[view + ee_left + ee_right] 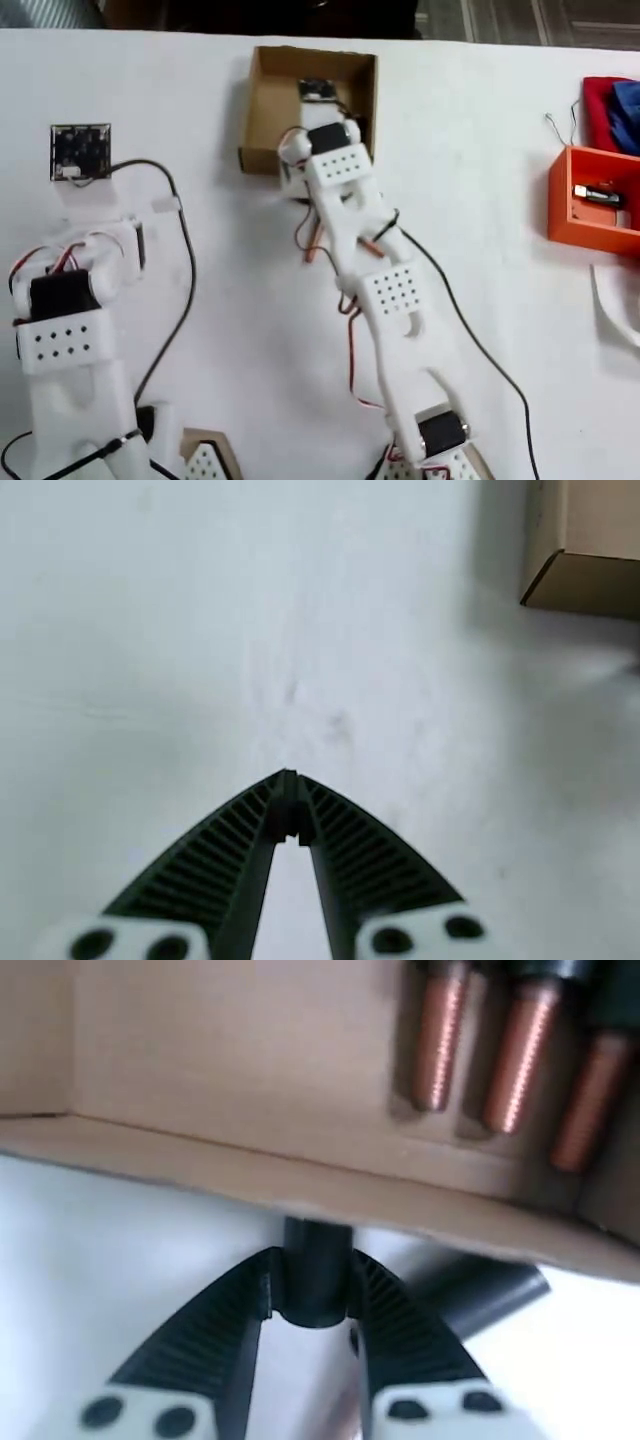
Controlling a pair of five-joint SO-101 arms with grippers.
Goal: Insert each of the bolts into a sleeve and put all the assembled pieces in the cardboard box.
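Observation:
My right gripper (312,1295) is shut on a black sleeve (315,1265), held just outside the near wall of the cardboard box (300,1195). I cannot tell whether a bolt is in the sleeve. Inside the box lie three copper bolts (520,1055), their upper ends in black sleeves. A dark shape (485,1295) lies on the table beside the held sleeve. In the high view the right arm (340,165) stretches to the front edge of the cardboard box (268,100). My left gripper (290,810) is shut with nothing in it, over bare white table, with the box corner (590,565) far off.
The left arm (60,330) stays at the table's left side, its cable (185,250) curving across the surface. An orange box (590,215) holding a small item sits at the right edge, with red and blue cloth (610,105) behind it.

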